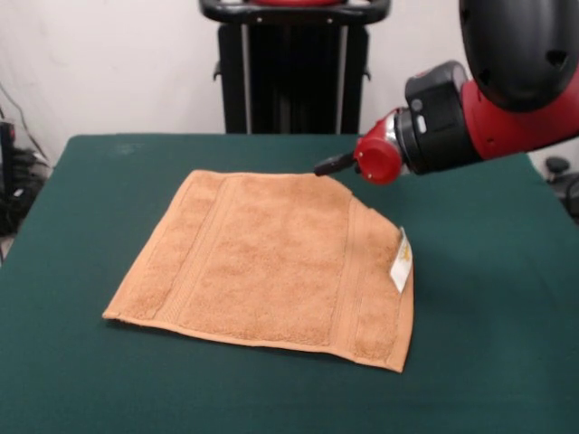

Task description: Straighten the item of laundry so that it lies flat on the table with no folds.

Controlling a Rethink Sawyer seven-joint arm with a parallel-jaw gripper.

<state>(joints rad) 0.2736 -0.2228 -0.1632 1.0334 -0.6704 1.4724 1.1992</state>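
The item of laundry (271, 258) is a tan-orange terry towel spread across the middle of the dark green table (90, 389). Woven bands run near its left and right ends. Its far right corner is turned over or raised, and a small white tag (401, 262) shows on the right edge. The red and black arm (470, 117) reaches in from the right. The gripper (326, 166) shows as a red body with a dark tip at the towel's far edge, near that corner. Whether it touches the cloth cannot be told.
A black stand (289, 72) rises behind the table's far edge. Cables and dark equipment (14, 181) sit off the table's left side. Green table surface surrounds the towel on all sides.
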